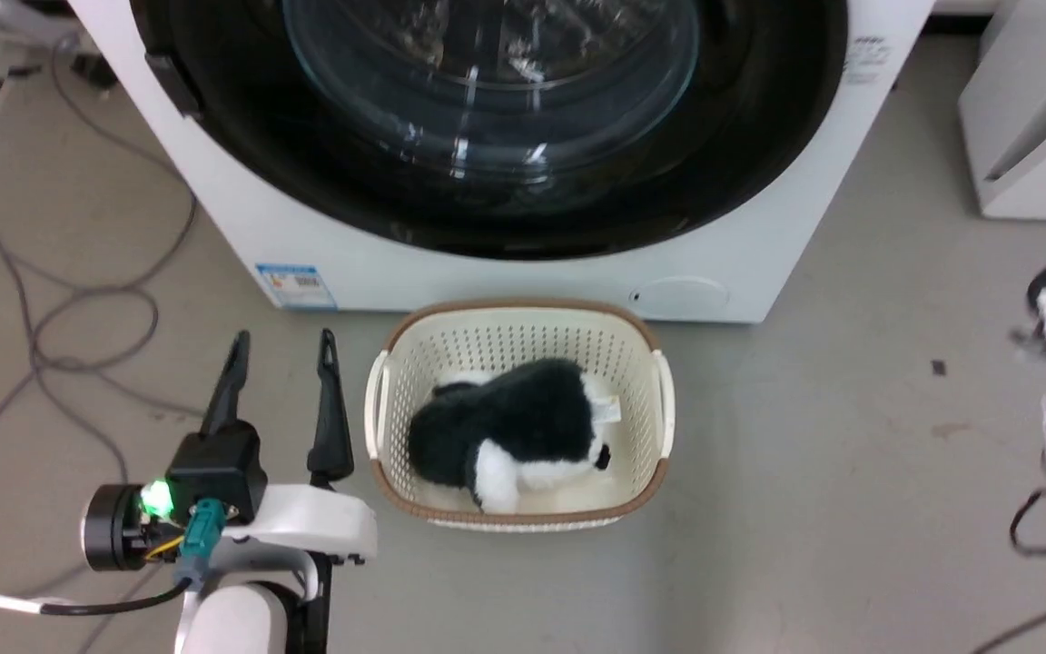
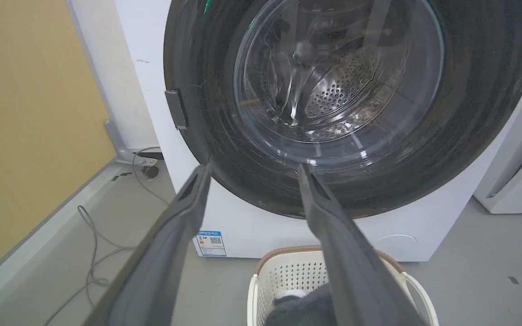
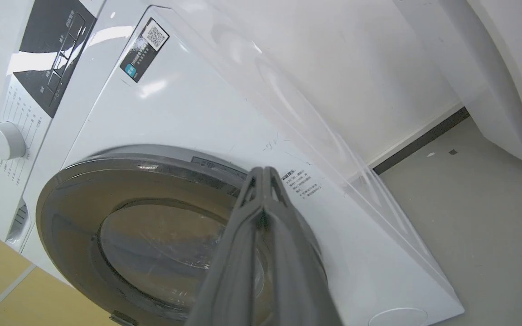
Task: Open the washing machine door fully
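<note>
The washing machine (image 1: 523,272) is a big white box at the top of the head view. Its round glossy black door (image 1: 396,182) with the clear glass bowl (image 2: 338,77) lies flat against the front, shut. A small dark catch (image 2: 177,108) sits on the door's left rim. My left gripper (image 1: 282,350) hovers open over the floor left of the basket, short of the machine, fingers (image 2: 179,217) apart with nothing between them. My right gripper (image 3: 264,174) is raised at the machine's right side, fingers pressed together, pointing at the door's (image 3: 120,213) right rim.
A cream basket (image 1: 650,363) holding a black and white plush toy (image 1: 509,431) stands on the floor right before the machine. Grey cables (image 1: 51,318) trail at the left. Another white appliance (image 1: 1022,109) stands at the right. A yellow wall (image 2: 25,127) is left of the machine.
</note>
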